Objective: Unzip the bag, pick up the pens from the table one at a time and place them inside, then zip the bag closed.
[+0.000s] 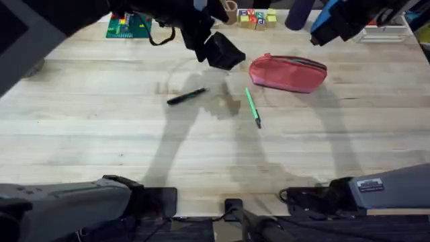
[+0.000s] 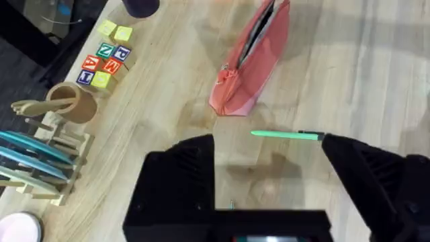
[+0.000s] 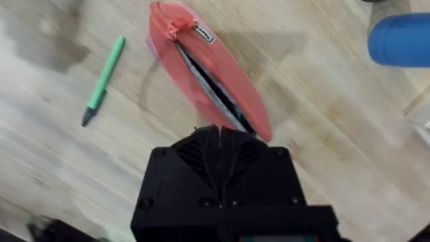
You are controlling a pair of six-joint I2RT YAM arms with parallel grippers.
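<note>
While both pens, green (image 1: pixel 252 107) just beside the bag (image 1: pixel 287 73) and black (image 1: pixel 187 97) farther off, lie loose, w/ zip looking part-open, L gripper (image 2: pixel 269 185) is spread empty, R gripper (image 3: pixel 220 151) pinched on nothing.

Tabletop (image 1: pixel 80 128): pale wood, plank seams, faint darker stains near centre. Bag (image 1: pixel 287 74): coral-pink, dark zipper line along top. Pens: one black (image 1: pixel 187 97) with grey section; one bright green (image 1: pixel 252 107) with dark tip. Blocks (image 2: pixel 101 59): yellow, with red, blue and green letters. Cylinder (image 3: pixel 400 39): blue. Both grippers: black.
</note>
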